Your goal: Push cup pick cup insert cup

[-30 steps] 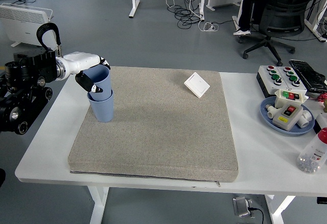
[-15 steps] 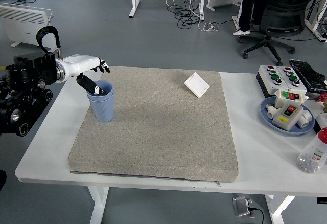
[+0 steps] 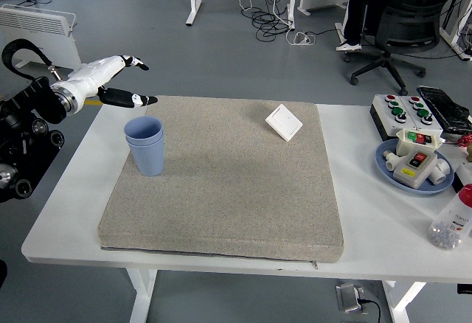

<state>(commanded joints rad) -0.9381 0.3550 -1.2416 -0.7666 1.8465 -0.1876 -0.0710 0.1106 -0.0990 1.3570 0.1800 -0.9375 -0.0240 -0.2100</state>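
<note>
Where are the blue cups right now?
The stacked blue cups stand upright on the grey mat's left side in the head view, below and apart from the open left hand.

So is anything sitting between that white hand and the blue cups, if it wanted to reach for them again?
Nothing visible is in the way. The left hand hangs open, up and to the left of the stacked blue cups, with only bare mat and table between them. The white square piece lies far off to the right.
</note>
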